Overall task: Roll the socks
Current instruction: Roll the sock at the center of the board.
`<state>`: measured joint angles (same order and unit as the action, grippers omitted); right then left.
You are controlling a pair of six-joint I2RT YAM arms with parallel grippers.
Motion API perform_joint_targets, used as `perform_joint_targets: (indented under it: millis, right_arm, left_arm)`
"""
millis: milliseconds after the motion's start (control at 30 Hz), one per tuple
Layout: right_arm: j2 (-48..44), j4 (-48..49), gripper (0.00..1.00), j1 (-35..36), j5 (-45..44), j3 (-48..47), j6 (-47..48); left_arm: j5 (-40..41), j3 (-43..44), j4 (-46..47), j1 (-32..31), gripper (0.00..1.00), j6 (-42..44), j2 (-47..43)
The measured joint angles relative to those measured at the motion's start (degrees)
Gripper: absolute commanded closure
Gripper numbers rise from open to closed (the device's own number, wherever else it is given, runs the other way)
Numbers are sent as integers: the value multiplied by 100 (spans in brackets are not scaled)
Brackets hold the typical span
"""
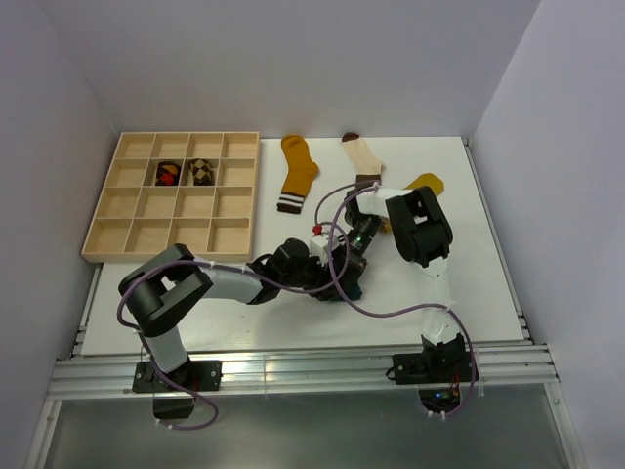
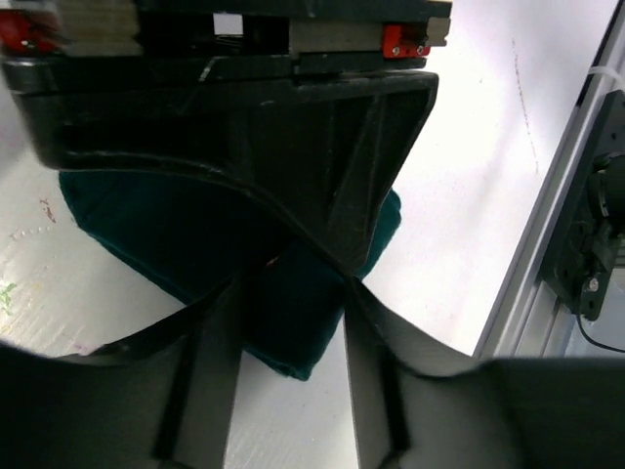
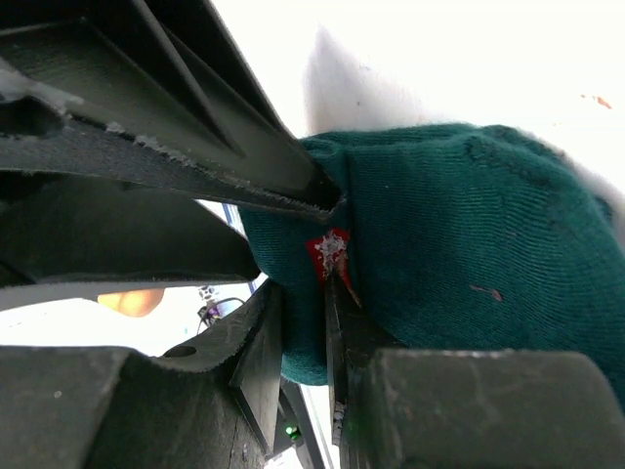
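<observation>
Mid-roll: right gripper pinches the teal sock, left gripper straddles it (grip unclear); the next move likely needs a firm left clamp.

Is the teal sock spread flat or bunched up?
Bunched up: the teal sock is a thick lump pinched in the right end effector. Fully rolled or not, cannot tell.

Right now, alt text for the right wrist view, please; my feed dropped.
A bunched teal sock fills the frame, pinched in the right gripper, whose jaws are shut on a fold beside a small red mark. White table shows behind.
</observation>
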<state>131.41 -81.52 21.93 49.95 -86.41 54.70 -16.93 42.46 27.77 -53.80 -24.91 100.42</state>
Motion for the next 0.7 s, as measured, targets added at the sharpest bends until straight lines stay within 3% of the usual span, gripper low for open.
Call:
perform_joint_targets:
  millis: [133,300,533,700]
  right_arm:
    - [0,7,74,-48,-61,0,-96]
    - [-26,129,63,-96,-92,57,-326]
    - [-907,1032,43,-114,-385,763,-835]
    - [-1987,2162,41,-157,-686,1252,-1115]
  left_arm:
    - [-321,-37,251,151,73,-236,96]
    - [-723,-103,581,306,100,-638,223]
    - [-807,-94,487,321,100,-1567,256]
    - [-837,55,-87,317,100,-2286,238]
